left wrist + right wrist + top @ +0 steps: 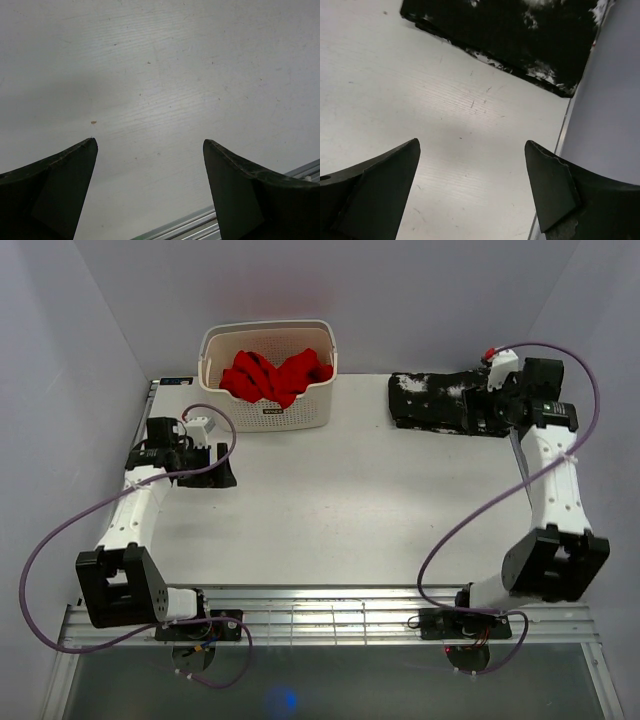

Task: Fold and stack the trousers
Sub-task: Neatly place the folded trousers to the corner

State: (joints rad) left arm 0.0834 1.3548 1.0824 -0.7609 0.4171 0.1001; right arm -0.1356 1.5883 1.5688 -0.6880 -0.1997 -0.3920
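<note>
Trousers [440, 400] lie folded in a compact bundle at the far right corner of the table [350, 510], so I judge the stacking step nearly done. My right gripper [471, 144] hangs spread and empty just beside them, and my left gripper [150, 141] gapes over the bare left side. Next: back away without snagging cloth. Only the overhead view shows the basket [268, 418] holding a red garment [275, 375].

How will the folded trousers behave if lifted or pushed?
The trousers are soft cloth in a flat folded bundle, so lifted by one edge they would probably droop and unfold. Pushed, they would likely wrinkle rather than roll.
</note>
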